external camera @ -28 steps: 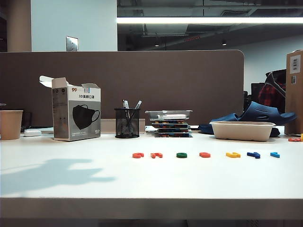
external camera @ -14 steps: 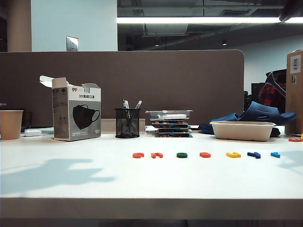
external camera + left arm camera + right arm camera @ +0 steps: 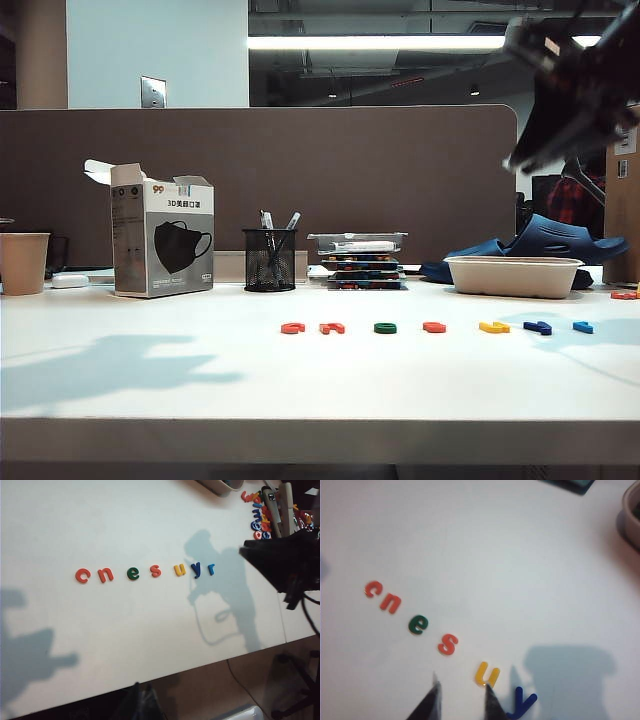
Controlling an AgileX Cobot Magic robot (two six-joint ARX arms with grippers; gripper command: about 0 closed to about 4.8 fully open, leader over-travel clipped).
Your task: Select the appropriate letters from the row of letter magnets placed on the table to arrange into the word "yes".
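R tool tips in view; L tool unseen.

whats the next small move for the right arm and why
Probably lower the right end effector toward the dark blue y, shifting slightly past the yellow u. "yes" starts with y, all seven letters lie in their row untouched, and the open fingers hang high above that end. The left end effector is out of view.
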